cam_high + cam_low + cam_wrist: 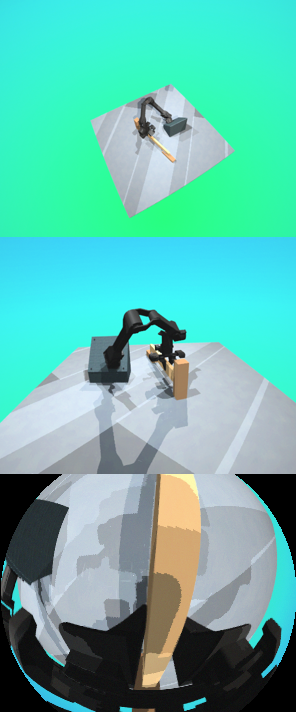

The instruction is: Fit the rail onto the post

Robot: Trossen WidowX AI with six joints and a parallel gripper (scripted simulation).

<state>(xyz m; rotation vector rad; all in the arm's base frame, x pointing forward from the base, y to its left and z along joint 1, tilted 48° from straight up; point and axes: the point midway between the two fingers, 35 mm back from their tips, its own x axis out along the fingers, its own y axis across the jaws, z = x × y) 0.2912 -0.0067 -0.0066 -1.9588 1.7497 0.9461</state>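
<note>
The long pale wooden rail (159,144) (170,373) (176,549) runs from the low footboard block (171,158) (148,353) to the short post (136,120) (181,381). Its far end lies at the block's bracket. Its near end is raised off the table, close to the post. My gripper (167,363) (155,609) points down and is shut on the rail near the post, one finger on each side. The pegs and holes are not visible. I cannot tell whether the rail end touches the post or whether the rail is exactly level.
The dark arm base block (177,127) (109,376) (37,539) stands to one side of the rail. My arm arches over from it to the rail's post end. Shadows and pale stripes cross the grey table top (119,154) (212,436).
</note>
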